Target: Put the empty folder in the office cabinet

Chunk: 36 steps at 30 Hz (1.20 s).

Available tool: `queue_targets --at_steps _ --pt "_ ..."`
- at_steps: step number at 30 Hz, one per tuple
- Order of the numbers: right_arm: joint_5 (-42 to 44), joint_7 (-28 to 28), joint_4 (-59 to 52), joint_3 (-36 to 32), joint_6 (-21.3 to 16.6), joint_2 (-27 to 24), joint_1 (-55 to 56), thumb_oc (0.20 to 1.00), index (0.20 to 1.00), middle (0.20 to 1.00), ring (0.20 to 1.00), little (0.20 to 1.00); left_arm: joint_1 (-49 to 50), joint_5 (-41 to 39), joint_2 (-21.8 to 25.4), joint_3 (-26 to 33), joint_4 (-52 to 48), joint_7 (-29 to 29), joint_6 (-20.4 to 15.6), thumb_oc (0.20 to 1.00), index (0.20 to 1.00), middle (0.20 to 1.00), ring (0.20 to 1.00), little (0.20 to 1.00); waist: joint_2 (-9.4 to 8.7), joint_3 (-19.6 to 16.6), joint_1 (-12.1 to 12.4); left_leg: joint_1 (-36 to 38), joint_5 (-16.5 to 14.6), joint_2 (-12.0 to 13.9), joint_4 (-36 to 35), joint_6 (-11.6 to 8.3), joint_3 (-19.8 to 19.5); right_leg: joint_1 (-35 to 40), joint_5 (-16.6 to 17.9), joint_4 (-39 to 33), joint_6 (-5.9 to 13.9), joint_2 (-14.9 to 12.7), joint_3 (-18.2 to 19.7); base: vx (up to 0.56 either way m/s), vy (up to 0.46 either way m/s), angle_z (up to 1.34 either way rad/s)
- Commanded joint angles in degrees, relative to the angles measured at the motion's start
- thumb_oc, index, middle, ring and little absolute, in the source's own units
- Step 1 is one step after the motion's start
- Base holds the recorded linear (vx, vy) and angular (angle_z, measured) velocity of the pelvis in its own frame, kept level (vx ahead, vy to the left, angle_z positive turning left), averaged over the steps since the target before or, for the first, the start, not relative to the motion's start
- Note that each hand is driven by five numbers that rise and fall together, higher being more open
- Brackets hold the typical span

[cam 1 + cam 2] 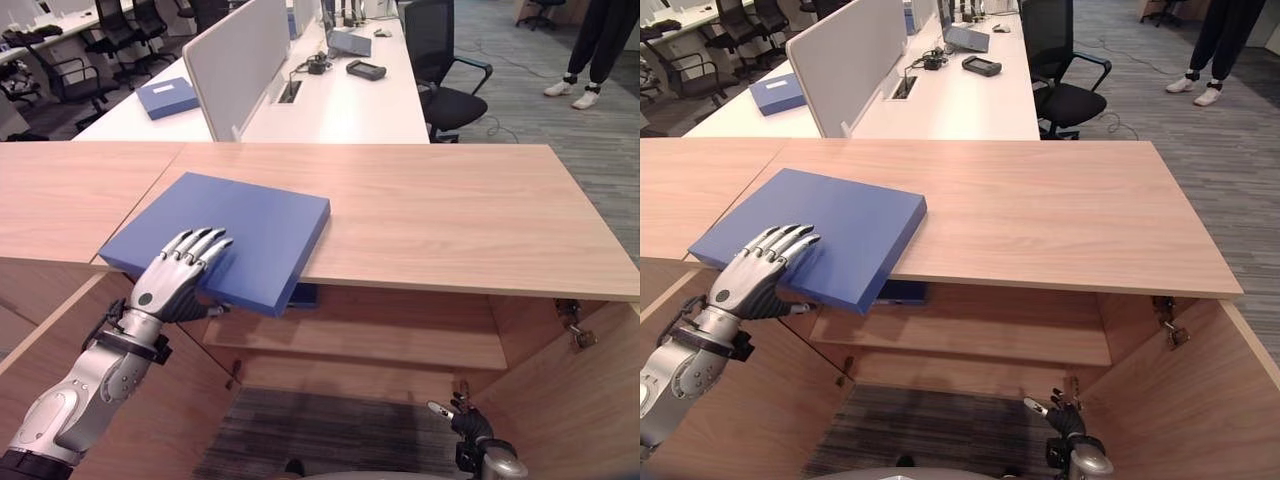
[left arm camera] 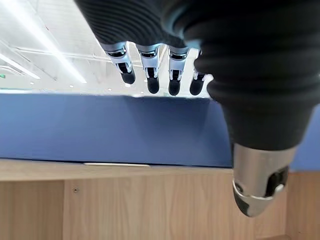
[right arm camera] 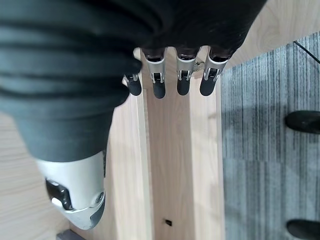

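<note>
A blue folder (image 1: 245,230) lies flat on the wooden cabinet top (image 1: 450,215), its near corner jutting past the front edge. My left hand (image 1: 170,280) is open around that near edge: straight fingers (image 2: 150,75) lie on the cover and the thumb (image 2: 257,192) sits under the edge. Below, the office cabinet stands with both doors swung out, showing a shelf (image 1: 400,345). My right hand (image 1: 470,425) hangs low in front of the cabinet's right side, fingers (image 3: 182,80) relaxed and holding nothing.
A second blue item (image 1: 305,295) peeks out under the cabinet top. The left door (image 1: 60,340) and right door (image 1: 590,400) flank the opening. Behind are white desks with another blue folder (image 1: 167,97), an office chair (image 1: 440,60) and a person (image 1: 595,50).
</note>
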Motion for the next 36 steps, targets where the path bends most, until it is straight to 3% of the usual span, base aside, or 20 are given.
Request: queue_targets --at_steps 1,29,30,32,33,34,36 --pt "1.27 -0.11 -0.21 -0.13 -1.33 0.50 -5.37 1.000 1.000 1.000 1.000 1.000 -6.86 1.50 0.23 1.08 1.12 0.97 0.69 1.000 1.000 1.000 1.000 1.000 -1.95 2.05 -0.15 4.26 -5.80 4.29 1.18 -3.50 0.47 2.60 -4.98 1.22 4.10 -2.05 1.63 0.00 0.000 0.00" --pt "1.33 -0.60 0.01 -0.01 -1.14 0.93 -5.55 1.000 1.000 1.000 1.000 1.000 -9.06 4.71 -1.80 -1.24 3.97 2.58 2.55 1.000 1.000 1.000 1.000 1.000 -2.15 1.82 -0.62 4.26 -5.83 4.49 1.08 -3.50 0.66 2.16 -4.82 1.24 4.12 -1.90 1.96 0.00 0.000 0.00" --pt "1.30 -0.65 0.02 0.04 -1.14 0.90 -5.53 1.000 1.000 1.000 1.000 1.000 -9.11 4.80 -1.82 -1.23 4.04 2.63 2.66 0.944 0.944 0.944 0.944 0.944 -2.14 1.83 -0.66 4.26 -5.82 4.51 1.09 -3.52 0.67 2.12 -4.79 1.23 4.13 -1.91 1.98 0.00 0.000 0.00" --pt "1.27 -0.63 -0.08 0.06 -1.14 0.88 -5.52 1.000 1.000 1.000 1.000 1.000 -9.22 4.85 -1.81 -1.30 4.07 2.65 2.72 0.567 0.567 0.567 0.567 0.567 -2.16 1.86 -0.64 4.20 -5.77 4.56 1.08 -3.55 0.67 2.09 -4.79 1.23 4.13 -1.91 2.04 0.00 0.000 0.00" --pt "1.27 -0.64 -0.09 0.05 -1.13 0.89 -5.51 1.000 1.000 1.000 1.000 1.000 -9.23 4.85 -1.80 -1.31 4.08 2.66 2.72 0.420 0.420 0.420 0.420 0.420 -2.16 1.85 -0.63 4.19 -5.77 4.56 1.08 -3.55 0.68 2.08 -4.79 1.23 4.13 -1.91 2.04 0.00 0.000 0.00" --pt "1.29 -0.64 0.01 0.04 -1.13 0.89 -5.54 1.000 1.000 1.000 1.000 1.000 -9.23 4.92 -1.82 -1.37 4.11 2.64 2.72 0.200 0.200 0.200 0.200 0.200 -2.18 1.86 -0.61 4.18 -5.76 4.58 1.08 -3.55 0.69 2.08 -4.78 1.22 4.13 -1.90 2.06 0.00 0.000 0.00" --pt "1.35 -0.63 0.14 0.09 -1.13 1.00 -5.64 1.000 1.000 1.000 1.000 1.000 -9.31 4.99 -1.82 -1.55 4.11 2.56 2.68 0.200 0.200 0.200 0.200 0.200 -2.21 1.82 -0.60 4.14 -5.77 4.55 1.07 -3.56 0.70 2.02 -4.80 1.21 4.14 -1.86 2.12 0.00 0.000 0.00"
